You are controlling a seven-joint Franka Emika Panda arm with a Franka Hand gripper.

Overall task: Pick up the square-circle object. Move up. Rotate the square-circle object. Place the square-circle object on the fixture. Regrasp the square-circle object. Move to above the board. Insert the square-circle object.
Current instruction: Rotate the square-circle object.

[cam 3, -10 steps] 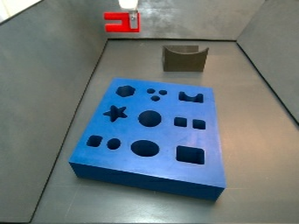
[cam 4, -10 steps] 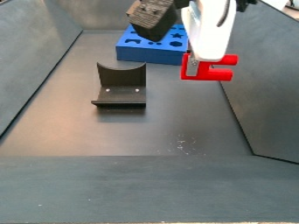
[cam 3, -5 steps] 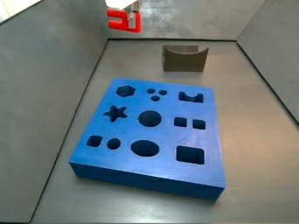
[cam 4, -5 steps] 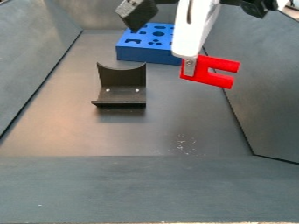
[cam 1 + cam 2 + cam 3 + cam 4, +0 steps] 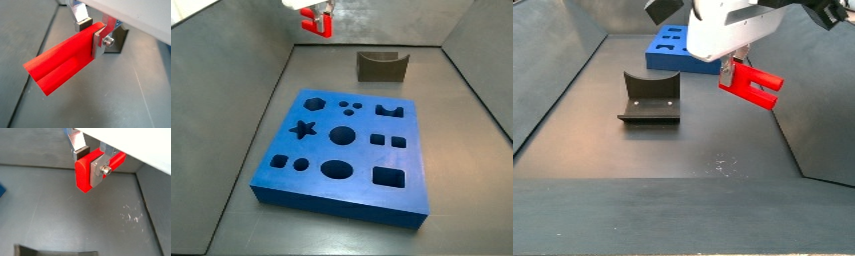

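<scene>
Your square-circle object [image 5: 755,83] is off the floor, clamped in the pincer [image 5: 731,68] and hanging in the air. In a side view it sits tilted, its far end dropping toward the dark side wall, with the notch in its outline showing. In both wrist views you see it pinched between the two flat silver fingers [image 5: 105,37]: one plate presses on its near face, with a round screw head showing, and the other stands behind it. From a wrist view the red block [image 5: 61,65] reaches out long and flat from the grip; in a wrist view [image 5: 91,169] it looks short and end-on. The pincer [image 5: 90,159] is closed narrow on the piece, holding it firmly at one end.

In a side view you see most of the red [image 5: 311,18] piece near the top edge, high above the back of the enclosure.

Below and to one side, the fixture [image 5: 648,99] stands on the dark floor [image 5: 673,150], well apart from the held piece, its curved dip facing up. You also see it near the back wall [image 5: 381,66]. The board [image 5: 344,151] lies flat on the floor, its star, round and square holes all open; in a side view only its corner [image 5: 680,49] shows behind the arm.
</scene>
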